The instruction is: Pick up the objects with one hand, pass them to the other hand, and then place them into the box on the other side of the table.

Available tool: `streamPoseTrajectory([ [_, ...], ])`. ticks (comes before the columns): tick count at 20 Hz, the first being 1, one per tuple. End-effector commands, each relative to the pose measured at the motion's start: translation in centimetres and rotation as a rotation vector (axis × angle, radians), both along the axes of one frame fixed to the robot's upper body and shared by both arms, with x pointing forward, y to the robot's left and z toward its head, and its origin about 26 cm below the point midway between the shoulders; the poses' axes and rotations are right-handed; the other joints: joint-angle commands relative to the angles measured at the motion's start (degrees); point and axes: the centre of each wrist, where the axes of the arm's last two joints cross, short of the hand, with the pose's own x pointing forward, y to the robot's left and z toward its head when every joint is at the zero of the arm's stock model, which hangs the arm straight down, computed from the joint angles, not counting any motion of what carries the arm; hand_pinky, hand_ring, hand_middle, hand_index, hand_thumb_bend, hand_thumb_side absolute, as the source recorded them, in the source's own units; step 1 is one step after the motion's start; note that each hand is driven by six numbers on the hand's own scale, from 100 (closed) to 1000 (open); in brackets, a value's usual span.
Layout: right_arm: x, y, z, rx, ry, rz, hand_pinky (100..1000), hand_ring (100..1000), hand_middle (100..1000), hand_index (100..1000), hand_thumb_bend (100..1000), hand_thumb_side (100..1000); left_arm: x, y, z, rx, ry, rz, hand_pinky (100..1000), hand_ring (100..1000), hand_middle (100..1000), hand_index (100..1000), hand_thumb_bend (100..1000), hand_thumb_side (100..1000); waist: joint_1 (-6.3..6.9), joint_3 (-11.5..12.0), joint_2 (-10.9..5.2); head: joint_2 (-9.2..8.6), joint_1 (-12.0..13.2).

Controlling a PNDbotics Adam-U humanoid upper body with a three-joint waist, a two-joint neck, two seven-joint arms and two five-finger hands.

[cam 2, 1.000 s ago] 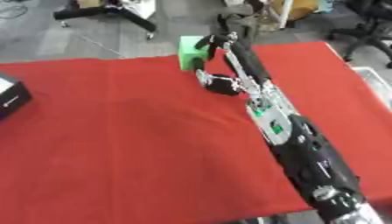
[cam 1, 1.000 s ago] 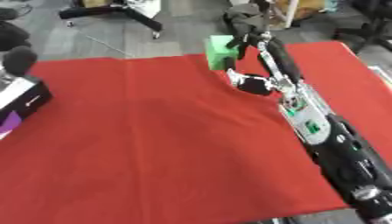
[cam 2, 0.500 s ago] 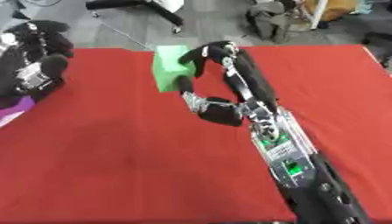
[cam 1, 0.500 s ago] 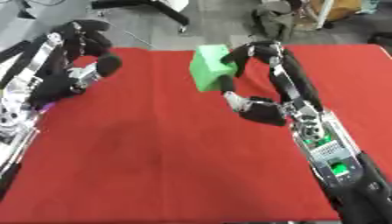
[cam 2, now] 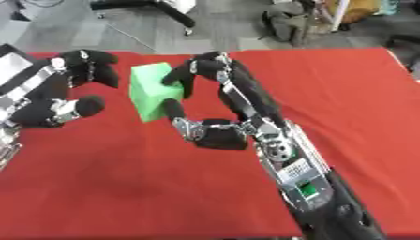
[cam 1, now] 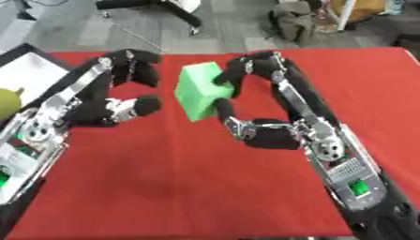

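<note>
**Right hand holds green block up beside the waiting left hand**

The right hand (cam 1: pixel 271 133) reaches in from the lower right, its forearm of silver joints and a small green-lit panel lying over the red tablecloth (cam 1: pixel 205 187). Its thumb presses the lower right side of the green block (cam 1: pixel 199 91), and its curled fingers (cam 1: pixel 246 70) wrap over the block's upper right edge, so the block is pinched between thumb and fingers. The block sits tilted, and it is clear of the cloth.

Just to the left of the block is the left hand (cam 1: pixel 102 105), coming in from the lower left. Its fingers (cam 1: pixel 135 68) are curled above and its thumb is extended below, with a gap between them facing the block; it grasps nothing, and a narrow strip of red shows between it and the block.

At the left edge lies a white box (cam 1: pixel 33 70) with a dark rim, and a yellow-green rounded thing (cam 1: pixel 6 101) shows in it. Beyond the table's far edge is grey floor with a chair base (cam 1: pixel 160 5) and a dark bag (cam 1: pixel 295 23).
</note>
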Motion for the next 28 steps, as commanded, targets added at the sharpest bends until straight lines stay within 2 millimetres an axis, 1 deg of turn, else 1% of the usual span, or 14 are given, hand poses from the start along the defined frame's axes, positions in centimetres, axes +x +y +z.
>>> streamPoseTrajectory([
  [1, -0.5, 0.2, 1.2, 0.002, -0.033, 0.040, 747, 582, 371, 435, 100, 142, 0.0, -0.3, 0.7, 0.010, -0.013, -0.056, 797, 662, 619, 823, 768, 618, 0.02, 0.0, -0.61, 0.27, -0.7],
  [9, -0.9, 0.6, 1.7, -0.030, -0.041, 0.111, 748, 583, 371, 436, 100, 141, -0.6, -1.3, 0.8, -0.002, 0.020, -0.131, 798, 660, 618, 823, 769, 616, -0.12, 0.1, -0.60, 0.30, -1.4],
  [14, -0.9, 0.6, 1.7, -0.039, -0.035, 0.119, 749, 583, 371, 435, 100, 142, -0.8, -1.5, 0.9, -0.029, 0.035, -0.142, 797, 658, 616, 823, 764, 615, -0.17, 0.1, -0.61, 0.15, -1.5],
  [15, -0.9, 0.6, 1.7, -0.041, -0.034, 0.122, 749, 583, 370, 435, 100, 143, -0.8, -1.7, 0.9, -0.033, 0.036, -0.150, 820, 678, 635, 838, 683, 649, -0.18, 0.1, -0.61, 0.12, -1.5],
  [18, -0.9, 0.7, 1.6, -0.052, -0.028, 0.134, 750, 583, 370, 434, 100, 146, -1.1, -2.0, 1.1, -0.045, 0.039, -0.209, 843, 698, 656, 853, 601, 684, -0.21, 0.2, -0.59, 0.03, -1.6],
  [22, -0.9, 0.8, 1.5, -0.061, -0.022, 0.142, 750, 583, 369, 434, 100, 147, -1.3, -2.3, 1.3, -0.050, 0.045, -0.283, 856, 705, 653, 833, 553, 703, -0.21, 0.2, -0.58, 0.12, -1.7],
  [28, -0.9, 0.8, 1.5, -0.060, -0.019, 0.143, 751, 584, 370, 435, 100, 148, -1.8, -2.7, 1.6, -0.027, 0.056, -0.367, 856, 689, 631, 815, 535, 700, -0.15, 0.2, -0.60, 0.32, -1.7],
])
